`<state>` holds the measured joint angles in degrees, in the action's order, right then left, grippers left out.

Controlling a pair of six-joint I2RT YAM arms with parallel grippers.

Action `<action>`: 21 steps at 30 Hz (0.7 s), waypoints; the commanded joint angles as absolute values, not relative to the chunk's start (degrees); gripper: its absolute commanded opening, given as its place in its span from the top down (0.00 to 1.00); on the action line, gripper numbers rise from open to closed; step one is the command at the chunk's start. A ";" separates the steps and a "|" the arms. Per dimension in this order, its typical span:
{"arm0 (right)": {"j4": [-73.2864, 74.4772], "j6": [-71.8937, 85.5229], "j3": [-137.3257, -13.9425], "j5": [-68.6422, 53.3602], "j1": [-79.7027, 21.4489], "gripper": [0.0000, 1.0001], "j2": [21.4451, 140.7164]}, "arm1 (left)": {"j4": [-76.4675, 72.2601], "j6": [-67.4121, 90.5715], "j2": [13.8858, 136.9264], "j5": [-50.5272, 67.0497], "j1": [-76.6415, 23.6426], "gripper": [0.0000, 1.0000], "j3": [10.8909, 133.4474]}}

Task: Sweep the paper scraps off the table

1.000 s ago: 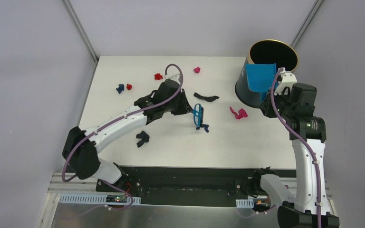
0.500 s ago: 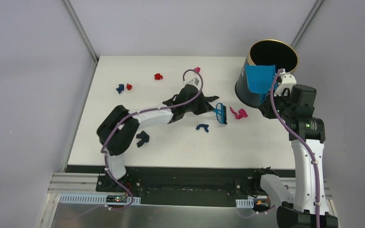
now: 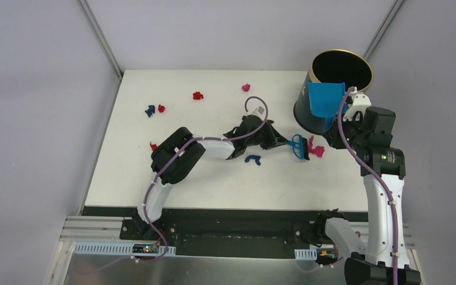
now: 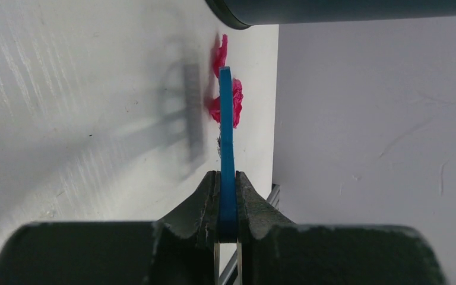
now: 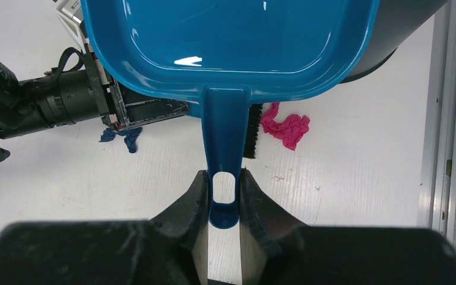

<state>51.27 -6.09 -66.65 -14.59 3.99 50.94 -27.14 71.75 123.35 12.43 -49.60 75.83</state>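
Paper scraps lie scattered over the table. Near its far edge we see a red one and a magenta wad. Toward the left a blue wad sits just beside a small red wad, and a red speck lies close to the bend of the left arm. That arm stretches far across to the right, and we find the left gripper clamped tight on the thin handle of the brush, which it holds edge-on and low over the white surface. Just past the brush head lies the pink scrap, the largest piece, near the right edge of the table and near the foot of the dark bin. From the right wrist view the black bristles stand right beside this scrap, though we cannot tell whether they touch it. A dark blue scrap lies apart on the table, on the near side of the left arm's wrist. The right gripper is closed on the handle of the dustpan, one finger on each side. From above we see the pan raised off the table, held in the air in front of the bin and overlapping its gold rim in our view. No scraps show in the part of the pan we can see.
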 commanded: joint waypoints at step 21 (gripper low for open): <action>47.69 -5.03 -65.78 -16.24 5.54 1.00 50.10 | -19.57 75.46 131.60 5.51 -56.09 1.00 94.00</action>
<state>50.72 -5.87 -65.76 -15.77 4.99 51.00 -24.14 74.81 131.87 8.32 -55.29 89.23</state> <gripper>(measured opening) 0.191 0.096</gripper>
